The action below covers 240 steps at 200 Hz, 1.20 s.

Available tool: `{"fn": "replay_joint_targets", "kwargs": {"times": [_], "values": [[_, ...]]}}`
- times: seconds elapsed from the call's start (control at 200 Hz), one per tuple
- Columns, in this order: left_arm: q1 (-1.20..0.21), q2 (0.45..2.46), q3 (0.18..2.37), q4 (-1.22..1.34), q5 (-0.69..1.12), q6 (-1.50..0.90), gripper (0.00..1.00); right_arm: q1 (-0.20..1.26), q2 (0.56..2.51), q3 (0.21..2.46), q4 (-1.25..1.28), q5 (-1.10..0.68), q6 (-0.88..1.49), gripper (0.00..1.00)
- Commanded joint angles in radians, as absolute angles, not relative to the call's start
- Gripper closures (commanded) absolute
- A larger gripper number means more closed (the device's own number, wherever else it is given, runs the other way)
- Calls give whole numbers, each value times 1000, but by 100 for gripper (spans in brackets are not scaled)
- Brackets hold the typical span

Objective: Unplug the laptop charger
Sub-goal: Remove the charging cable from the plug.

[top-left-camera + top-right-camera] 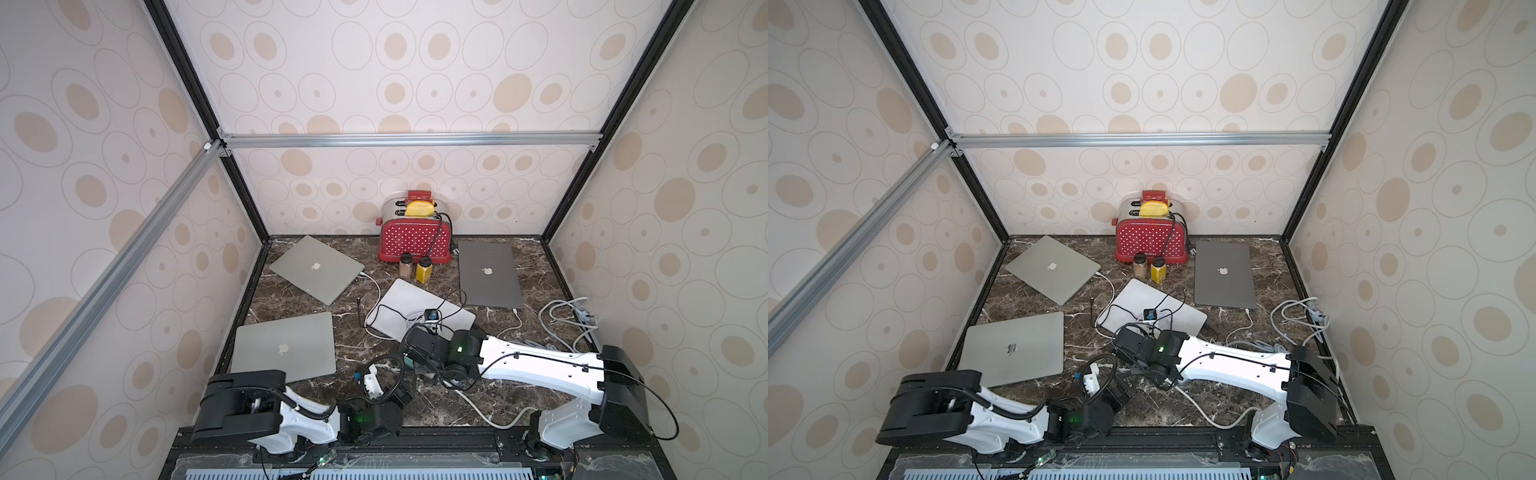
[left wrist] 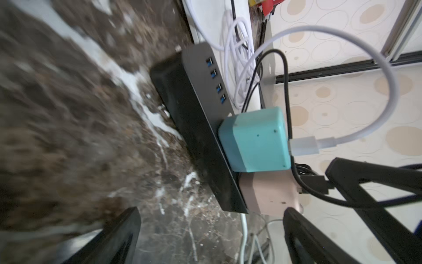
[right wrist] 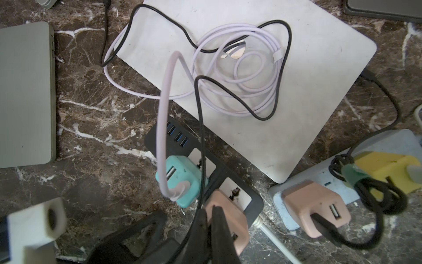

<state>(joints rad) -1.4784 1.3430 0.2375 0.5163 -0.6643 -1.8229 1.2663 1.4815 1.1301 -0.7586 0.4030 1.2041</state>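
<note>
Surface: dark brown marble-pattern surface. Both top views show it carrying several closed laptops, loose cables, and a red polka-dot toaster at the back wall.

Power strip: black rectangular power strip with blue USB ports, lying on the surface just beside the white closed laptop. In both top views the right arm's wrist covers most of it. Only the wrist views show its sockets.

Charger: pink cube-shaped charger, plugged in at the cord end of the strip. It sits next to a teal cube-shaped charger. The left wrist view shows both cubes standing out from the strip face.

Cables: a thin black cable runs to the pink charger. A thick white cable loops into the teal one.

Right gripper: jaws fully closed, tips against the pink charger where the black cable enters. Whether the cable is pinched cannot be told.

Left gripper: jaws spread wide, holding nothing. The strip's end and the pink charger lie just ahead of the gap.

Right wrist view only: a second pink charger and a yellow charger sit on a pale blue power strip, apart from both grippers.
</note>
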Motion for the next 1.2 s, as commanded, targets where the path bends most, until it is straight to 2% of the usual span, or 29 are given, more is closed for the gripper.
{"fn": "replay_joint_targets", "kwargs": {"times": [0.0,0.145,0.521,0.776,1.197], "values": [[-1482,1274,200,241,-748,-1691,1,1268,1457,1106,-717,419,1237,100],[-1483,1260,218,298,-752,-1588,1,1268,1461,1058,-612,397,1271,100],[-1482,1489,176,790,-732,-1478,1,1305,1510,1077,-576,360,1310,100],[-1480,1520,133,851,-731,-1492,1,1309,1498,1075,-581,405,1298,100],[-1395,1508,151,838,-647,-1427,1,1310,1505,1068,-521,365,1271,100]]}}
